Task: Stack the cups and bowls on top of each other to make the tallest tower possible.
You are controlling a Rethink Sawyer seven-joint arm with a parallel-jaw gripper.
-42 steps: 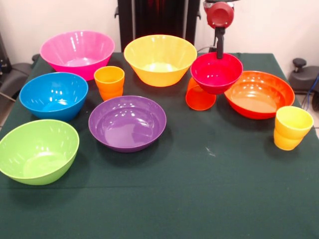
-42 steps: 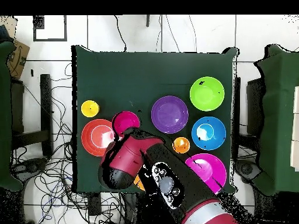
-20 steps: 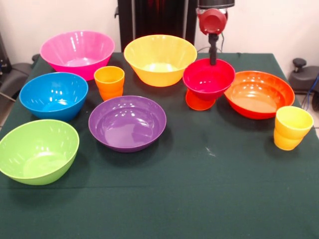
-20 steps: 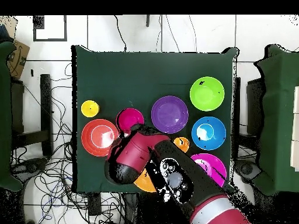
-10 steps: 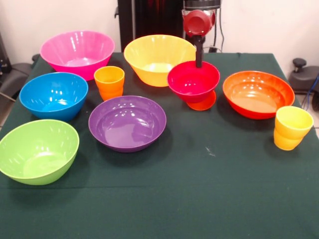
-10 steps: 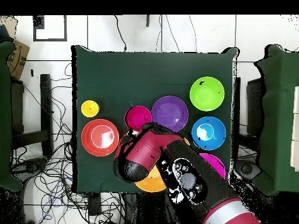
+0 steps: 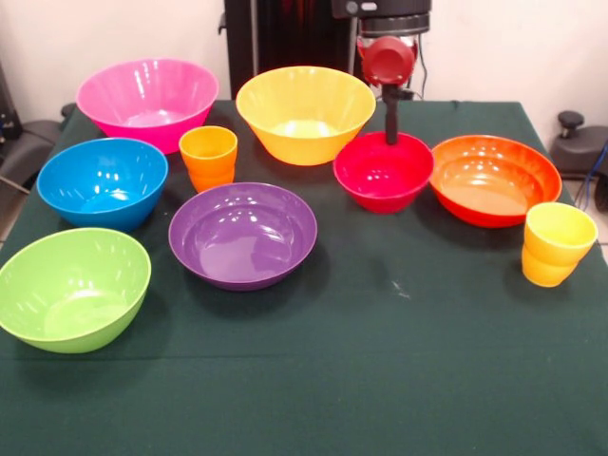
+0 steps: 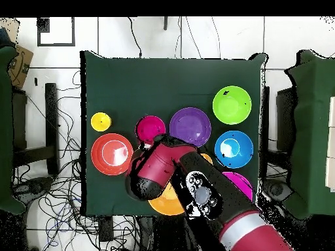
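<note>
The end effector (image 7: 390,139) is seen in the front view as a dark stem hanging from the red wrist of the arm (image 8: 157,173). Its tip is set at the far rim of the small magenta-red bowl (image 7: 383,172). It is clamped on that rim; in the overhead view the tip is covered by the arm.

The small magenta-red bowl is held upright in the air above the green worktop (image 7: 399,380), near the edge by the robot's pedestal. It hangs between the large yellow bowl (image 7: 304,112) and the wide orange-red bowl (image 7: 492,179) and is just beside the latter, their rims close in view.

No tower is seen: every other bowl and cup in view stands singly.

Along the pedestal edge the deep pink bowl (image 7: 147,100) is placed towards the corner at the front view's left, with the yellow bowl beside it near the middle of that edge. The blue bowl (image 7: 103,180) and the green bowl (image 7: 71,285) are ranged down the left edge, the green one nearer the edge opposite the robot. The ribbed orange cup (image 7: 209,157) stands upright between the blue and yellow bowls. The wide purple bowl (image 7: 242,233) is set near the worktop's centre. The ribbed yellow cup (image 7: 558,244) stands upright by the right edge, just beyond the orange-red bowl.
</note>
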